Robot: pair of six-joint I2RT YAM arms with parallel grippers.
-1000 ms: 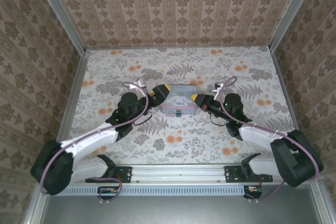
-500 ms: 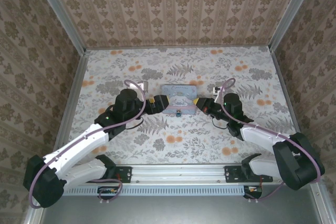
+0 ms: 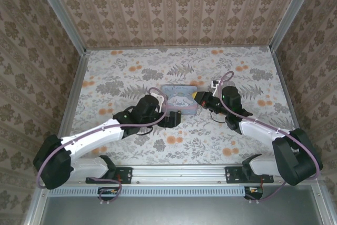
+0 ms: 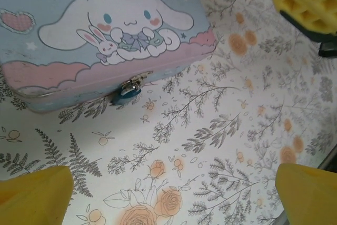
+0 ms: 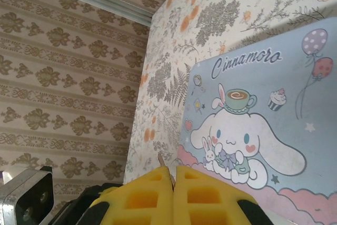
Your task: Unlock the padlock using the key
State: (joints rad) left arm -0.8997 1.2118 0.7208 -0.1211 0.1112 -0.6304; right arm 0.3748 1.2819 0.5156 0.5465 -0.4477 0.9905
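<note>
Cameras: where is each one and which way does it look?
Top external: above, behind, looking down at the table; both arms show.
Left wrist: on the left arm, facing the tin and padlock; open left gripper shows.
Right wrist: on the right arm, facing the tin's lid; right gripper, shut on the key, shows.
Shared: the tin.

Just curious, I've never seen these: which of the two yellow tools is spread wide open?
The left tool, hovering near the padlock, its fingers far apart. The right tool is pinched shut on the key.
</note>
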